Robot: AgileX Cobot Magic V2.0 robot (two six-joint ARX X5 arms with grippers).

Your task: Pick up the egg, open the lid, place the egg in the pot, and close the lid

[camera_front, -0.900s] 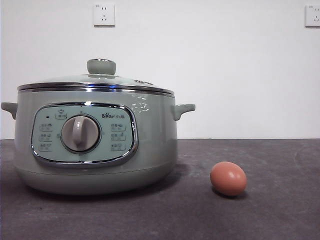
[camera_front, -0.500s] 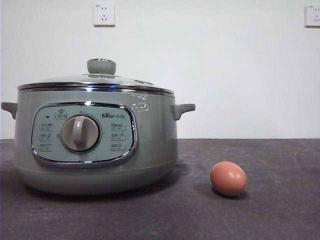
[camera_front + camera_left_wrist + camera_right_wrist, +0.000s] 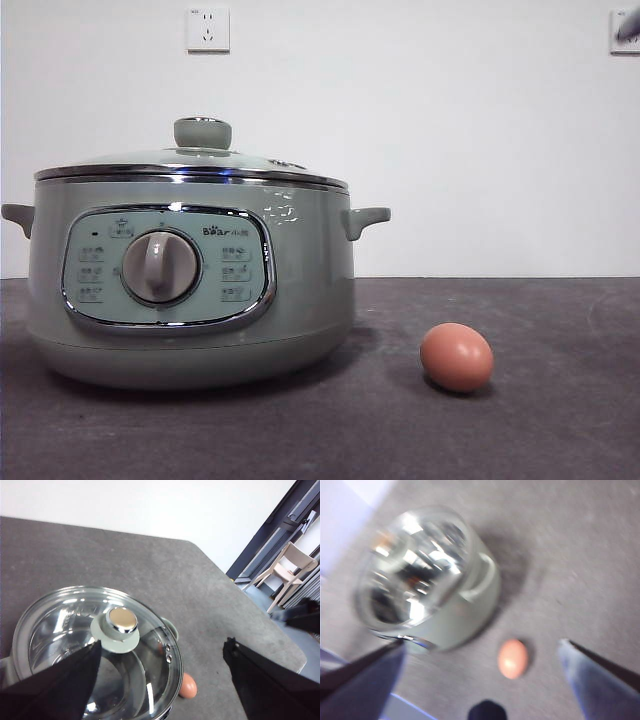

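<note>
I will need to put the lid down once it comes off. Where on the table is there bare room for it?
Bare tabletop lies beyond the egg, on the side away from the pot, and along the front edge. The only tight spot is the narrow gap between pot and egg. The lid sits on the pot.

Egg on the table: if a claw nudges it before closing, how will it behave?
The egg is a smooth oval lying free on the flat table, so it will probably roll if bumped. Its glossy shell looks slippery and likely fragile: squeeze gently. The right claw, open above it, looks wide enough to straddle it.
</note>
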